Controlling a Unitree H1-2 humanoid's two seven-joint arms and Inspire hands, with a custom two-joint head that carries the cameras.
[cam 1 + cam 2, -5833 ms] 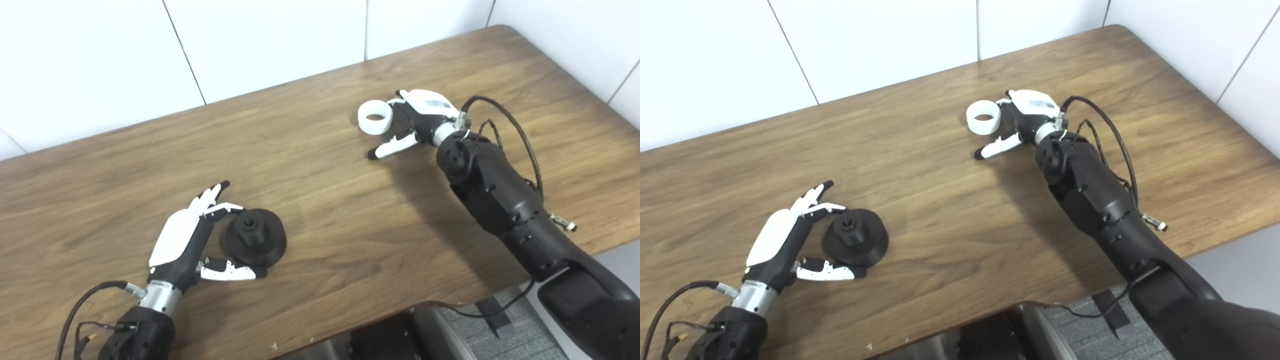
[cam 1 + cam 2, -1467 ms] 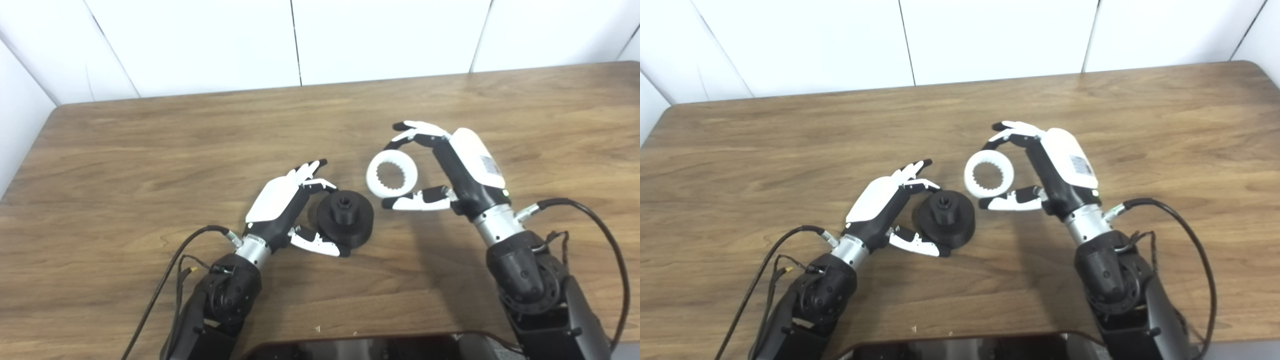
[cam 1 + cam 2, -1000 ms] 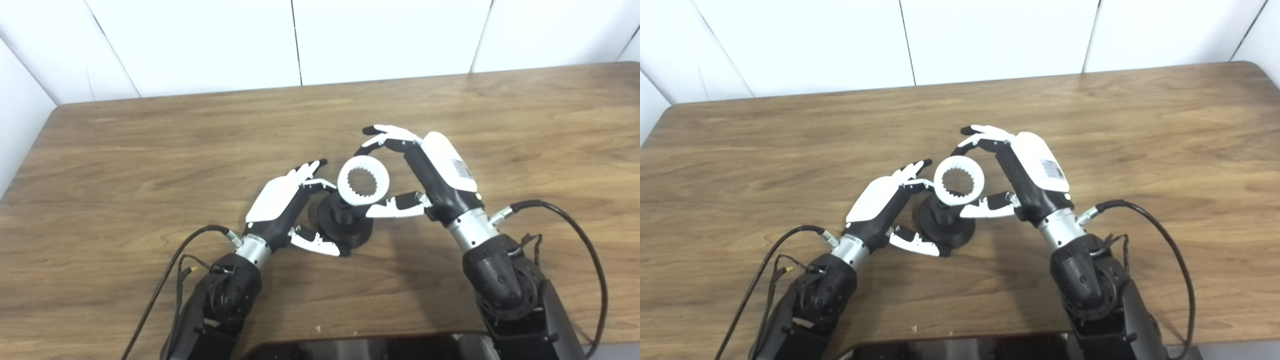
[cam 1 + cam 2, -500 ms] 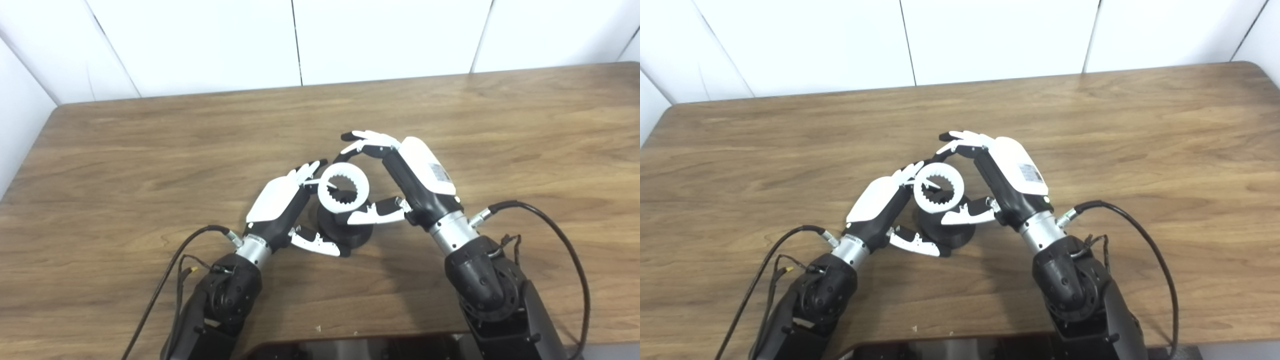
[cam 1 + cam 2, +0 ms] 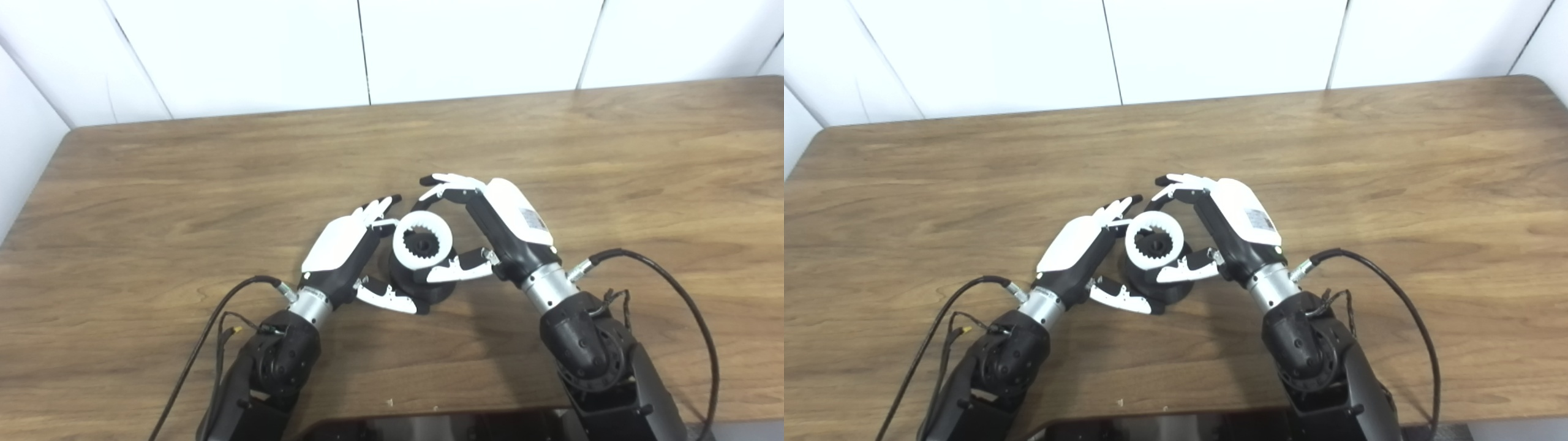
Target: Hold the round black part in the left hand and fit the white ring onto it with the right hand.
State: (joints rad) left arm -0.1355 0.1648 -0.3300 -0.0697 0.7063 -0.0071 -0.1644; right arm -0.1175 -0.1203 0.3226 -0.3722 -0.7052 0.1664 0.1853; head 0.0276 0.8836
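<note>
Left hand (image 5: pixel 340 248) resting on the desk (image 5: pixel 153 184) at left of centre, back of the hand turned up and white, fingers (image 5: pixel 373 211) stretched forward past the far side of the round black part (image 5: pixel 438 289), thumb (image 5: pixel 383 298) lying along its near side. Cupped loosely around the part, fingers spread; whether they actually press on it cannot be told, so no firm hold seen. Black forearm and a loose black cable (image 5: pixel 202 349) running back to the bottom edge.

Round black part standing on the desk between the two hands, wide base down, its raised hub showing dark through the middle of the ring.

White ring (image 5: pixel 422 240) with a toothed inner edge, lying roughly level over the top of the black part and centred on the hub; whether fully seated or only resting on top cannot be told.

Right hand (image 5: pixel 499 229) just right of the part, closed on the ring: fingers (image 5: pixel 447 182) arched over the far side, thumb (image 5: pixel 450 274) against the near side, so the ring pinched between them. Palm facing left toward the other hand, white back of the hand carrying a small label. Fingertips of both hands near each other above the ring's far edge. Black wrist and forearm leading down to the bottom edge, a black cable (image 5: pixel 686 306) looping out to the right.

White tiled wall (image 5: pixel 429 43) behind the far edge of the desk.
</note>
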